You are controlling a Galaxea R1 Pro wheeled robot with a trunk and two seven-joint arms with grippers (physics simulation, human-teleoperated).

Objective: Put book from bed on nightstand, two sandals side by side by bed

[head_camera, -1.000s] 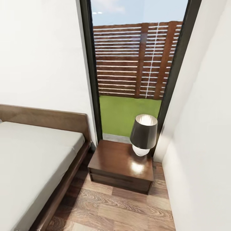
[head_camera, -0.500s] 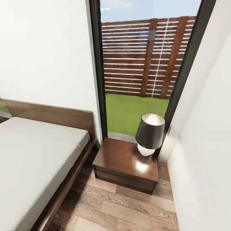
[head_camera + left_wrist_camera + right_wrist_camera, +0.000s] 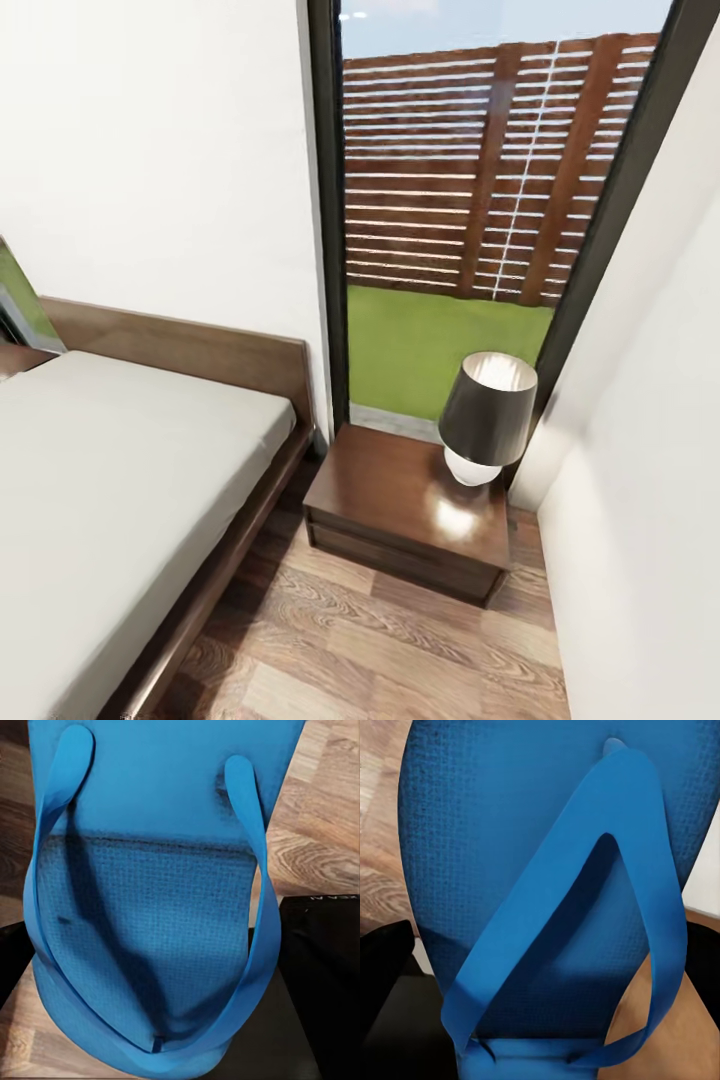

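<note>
One bed (image 3: 110, 480) lies along the white wall, its grey mattress bare. Beside it, under the tall window (image 3: 470, 200), stands one nightstand (image 3: 400, 500) bearing one lamp (image 3: 487, 415) near its far right corner. There are two blue sandals, one at each wrist. The left sandal (image 3: 150, 915) lies strap-side up between dark fingers (image 3: 322, 975), close against the camera; the right sandal (image 3: 532, 870) likewise, between fingers (image 3: 382, 967). Each gripper seems clamped on its sandal above the plank floor (image 3: 350, 640).
</note>
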